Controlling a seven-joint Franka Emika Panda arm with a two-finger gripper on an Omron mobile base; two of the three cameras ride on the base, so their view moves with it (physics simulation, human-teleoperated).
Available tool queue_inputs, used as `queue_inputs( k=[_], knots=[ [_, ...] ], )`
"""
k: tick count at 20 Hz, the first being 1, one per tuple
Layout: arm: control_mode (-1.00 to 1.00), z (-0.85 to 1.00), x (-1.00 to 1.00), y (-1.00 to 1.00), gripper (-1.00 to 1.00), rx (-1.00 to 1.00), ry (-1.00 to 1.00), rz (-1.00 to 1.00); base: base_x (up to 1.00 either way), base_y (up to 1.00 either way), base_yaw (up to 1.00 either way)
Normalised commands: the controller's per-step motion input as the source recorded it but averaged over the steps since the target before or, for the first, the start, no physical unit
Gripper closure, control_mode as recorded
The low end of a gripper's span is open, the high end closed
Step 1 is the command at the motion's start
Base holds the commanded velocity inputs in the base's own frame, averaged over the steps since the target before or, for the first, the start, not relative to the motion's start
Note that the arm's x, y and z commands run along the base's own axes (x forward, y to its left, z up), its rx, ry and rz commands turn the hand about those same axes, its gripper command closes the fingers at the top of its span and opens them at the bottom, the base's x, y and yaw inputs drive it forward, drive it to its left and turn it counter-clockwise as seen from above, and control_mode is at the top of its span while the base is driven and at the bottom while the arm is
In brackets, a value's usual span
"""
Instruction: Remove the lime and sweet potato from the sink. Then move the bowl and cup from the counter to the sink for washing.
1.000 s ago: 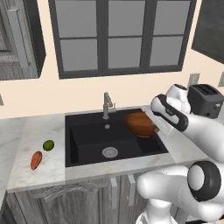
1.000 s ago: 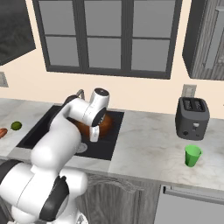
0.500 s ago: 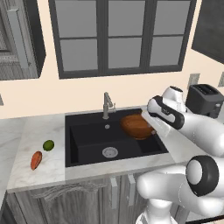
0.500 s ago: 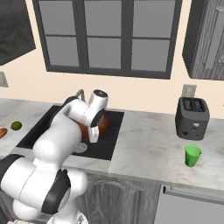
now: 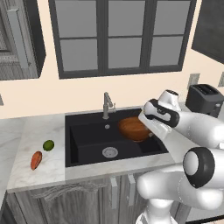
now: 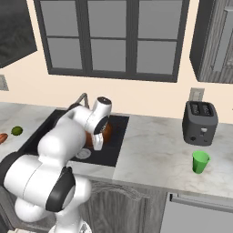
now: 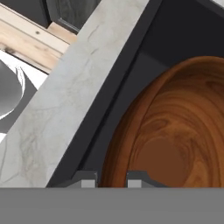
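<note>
A: Entry, sink station. Where is the bowl (image 5: 133,128)?

B: Tilted, over the right half of the sink (image 5: 87,144), at about 2 o'clock from the drain (image 5: 110,152) in the left base view. Its rim is pinched by the gripper (image 7: 111,179); in the hand view the two finger tips straddle the brown wooden rim, jaws narrow, clamped on it.

A: Is the bowl touching the basin floor?

B: Cannot tell. From the left base view it appears raised, near the right wall. From the right base view most of it sits behind the arm; a brown sliver shows at (image 6: 105,133).

A: Lime and sweet potato?

B: Both on the counter (image 5: 43,168) to the left of the sink. Lime (image 5: 48,145) is at roughly 9 o'clock from the drain; sweet potato (image 5: 36,160) lies just beside it, at about 7 o'clock from the lime, apart from it.

A: Cup?

B: Green cup (image 6: 200,162) stands upright on the counter, well right of the sink, at about 6 o'clock from the toaster (image 6: 200,122) in the right base view.

A: Faucet?

B: Faucet (image 5: 106,105) at the back rim, about 12 o'clock from the drain.
</note>
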Motion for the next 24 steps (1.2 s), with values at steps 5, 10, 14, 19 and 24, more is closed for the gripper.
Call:
queue_inputs(
  k=[5, 10, 14, 19, 24],
  knots=[
    [-1.0, -0.15, 0.11, 0.12, 1.0, 0.0, 0.0, 0.03, 0.0, 0.0, 0.0],
    [-1.0, -0.14, 0.12, 0.18, 1.0, 0.0, 0.0, 0.06, 0.0, 0.0, 0.0],
    [-1.0, -0.16, 0.14, 0.09, 1.0, 0.0, 0.0, 0.06, 0.0, 0.0, 0.0],
    [-1.0, -0.17, 0.12, 0.12, 1.0, 0.0, 0.0, 0.06, 0.0, 0.0, 0.0],
    [-1.0, -0.18, 0.15, 0.07, 1.0, 0.0, 0.0, 0.07, 0.0, 0.0, 0.0]
  ],
)
